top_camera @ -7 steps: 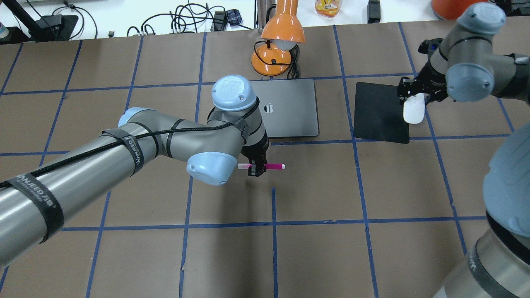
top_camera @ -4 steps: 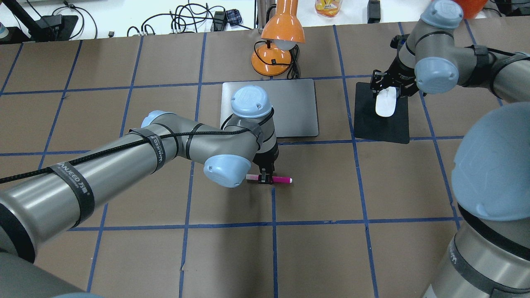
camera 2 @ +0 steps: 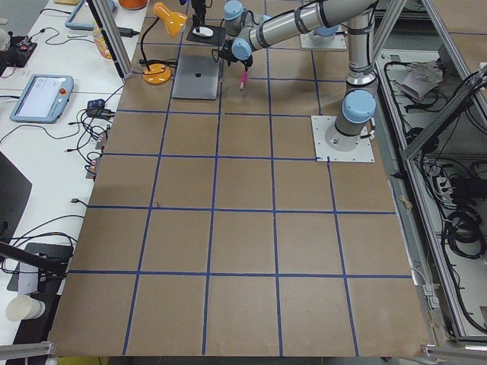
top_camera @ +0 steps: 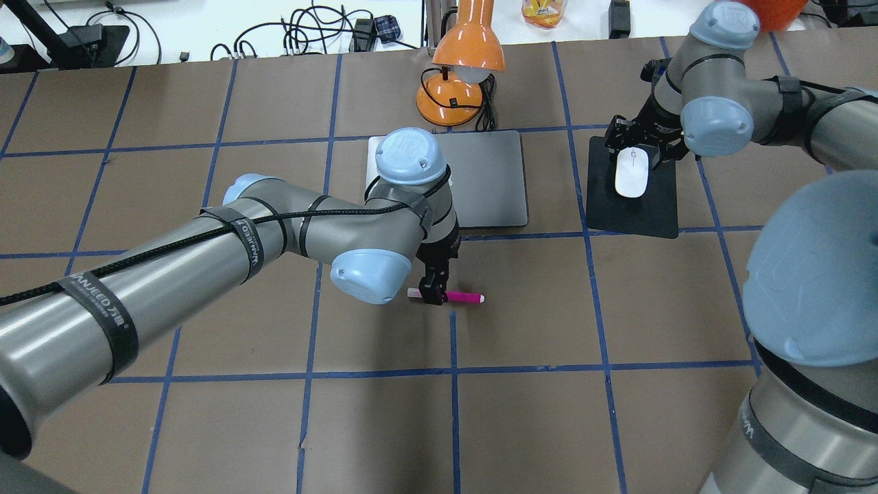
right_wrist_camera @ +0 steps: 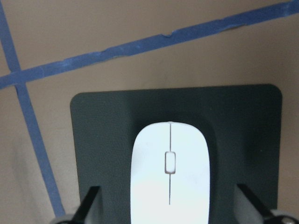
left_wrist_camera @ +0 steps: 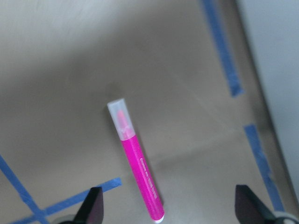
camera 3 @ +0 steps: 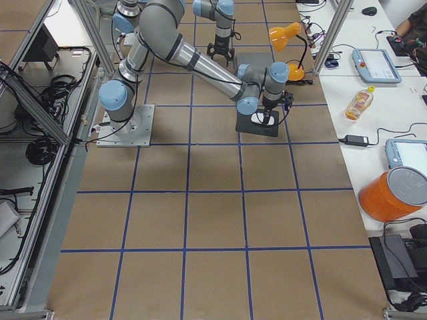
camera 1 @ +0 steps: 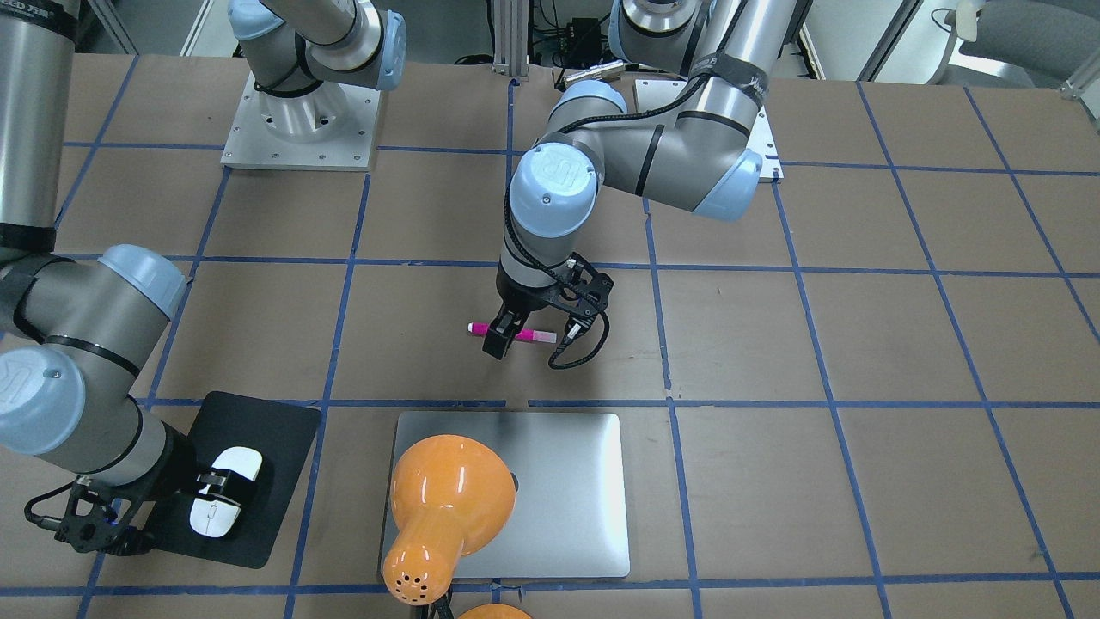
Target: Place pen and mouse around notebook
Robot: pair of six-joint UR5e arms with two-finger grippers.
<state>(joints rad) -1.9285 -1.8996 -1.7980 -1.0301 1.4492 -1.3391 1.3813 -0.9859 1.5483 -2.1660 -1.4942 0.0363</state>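
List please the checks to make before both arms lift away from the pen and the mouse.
1. Left gripper open, not touching pen: ok.
2. Pen flat on table, on the robot's side of notebook, apart from it: ok.
3. Right gripper open, not touching mouse: ok.
4. Mouse resting on black mat, beside notebook: ok.

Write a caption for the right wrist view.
White mouse rests on the black mat between the fingers of the open right hand.
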